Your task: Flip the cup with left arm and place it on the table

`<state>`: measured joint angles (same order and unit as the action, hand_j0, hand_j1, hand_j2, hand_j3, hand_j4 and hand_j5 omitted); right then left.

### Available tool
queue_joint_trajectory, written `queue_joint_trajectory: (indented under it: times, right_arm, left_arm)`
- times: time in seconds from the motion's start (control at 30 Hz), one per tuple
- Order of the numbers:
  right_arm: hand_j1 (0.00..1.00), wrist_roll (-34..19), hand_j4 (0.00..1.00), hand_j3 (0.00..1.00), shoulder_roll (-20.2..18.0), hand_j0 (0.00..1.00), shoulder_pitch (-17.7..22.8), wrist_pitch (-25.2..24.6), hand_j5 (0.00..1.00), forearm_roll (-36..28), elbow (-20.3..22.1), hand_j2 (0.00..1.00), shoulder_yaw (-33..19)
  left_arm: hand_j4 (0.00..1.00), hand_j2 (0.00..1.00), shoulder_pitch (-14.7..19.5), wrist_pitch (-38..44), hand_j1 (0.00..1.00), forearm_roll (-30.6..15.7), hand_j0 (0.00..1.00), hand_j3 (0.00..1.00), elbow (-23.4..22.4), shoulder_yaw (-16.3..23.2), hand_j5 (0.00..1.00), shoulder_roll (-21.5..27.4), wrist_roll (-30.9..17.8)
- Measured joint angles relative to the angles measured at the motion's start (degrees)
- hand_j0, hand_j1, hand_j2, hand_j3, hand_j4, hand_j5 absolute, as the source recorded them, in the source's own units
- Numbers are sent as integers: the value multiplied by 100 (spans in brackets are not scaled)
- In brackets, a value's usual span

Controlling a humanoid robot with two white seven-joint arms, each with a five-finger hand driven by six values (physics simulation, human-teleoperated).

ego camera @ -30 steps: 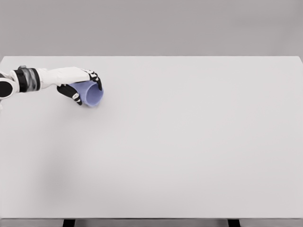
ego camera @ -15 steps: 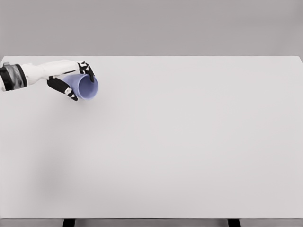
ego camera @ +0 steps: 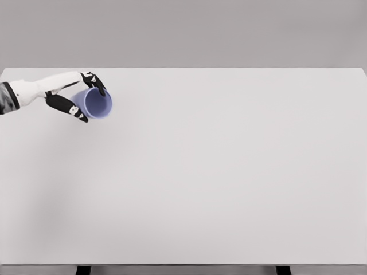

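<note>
The small lavender-blue plastic cup [ego camera: 97,103] sits up in the upper left of the frame, tipped so its open mouth faces pretty much toward the camera and you can look right down inside it. It's held in the left robot hand [ego camera: 77,96], a white hand with black fingers [ego camera: 95,83] that are wrapped around the cup: some curl over the top edge, and the rest hook under the lower left side. So the grip is closed on the cup, not loose. The white forearm runs off the left edge of the frame at about the same height.

Whether the cup is touching the surface or hanging just above it is hard to tell from this angle. Under it is a big plain white table [ego camera: 229,172] filling most of the view, with a grey wall [ego camera: 183,31] behind it.
</note>
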<state>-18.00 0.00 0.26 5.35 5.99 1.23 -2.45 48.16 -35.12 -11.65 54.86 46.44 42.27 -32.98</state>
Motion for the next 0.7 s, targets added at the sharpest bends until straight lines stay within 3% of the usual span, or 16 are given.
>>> queue_joint_trajectory:
  times: [0.1, 0.33, 0.47, 0.57, 0.7]
  right_arm:
    - [100, 0, 100, 100, 0, 100, -9, 0, 100, 0, 0, 100, 0]
    - [100, 0, 100, 100, 0, 100, 0, 0, 100, 0, 0, 100, 0]
    - [100, 0, 100, 100, 0, 100, 0, 0, 100, 0, 0, 100, 0]
    - [100, 0, 100, 100, 0, 100, 0, 0, 100, 0, 0, 100, 0]
    - [100, 0, 100, 100, 0, 100, 0, 0, 100, 0, 0, 100, 0]
  left_arm:
    - [47, 47, 0, -1, 47, -146, 47, 47, 46, 34, 47, -18, -6]
    - [49, 49, 0, -1, 49, -1167, 49, 49, 80, 220, 49, -46, -48]
    - [57, 57, -70, 26, 57, -1704, 57, 57, 84, 245, 57, -90, -61]
    - [60, 60, -79, 490, 60, -2198, 60, 60, 93, 249, 60, -153, -75]
    - [61, 61, -79, 1039, 61, -2448, 61, 61, 127, 252, 61, -252, -168]
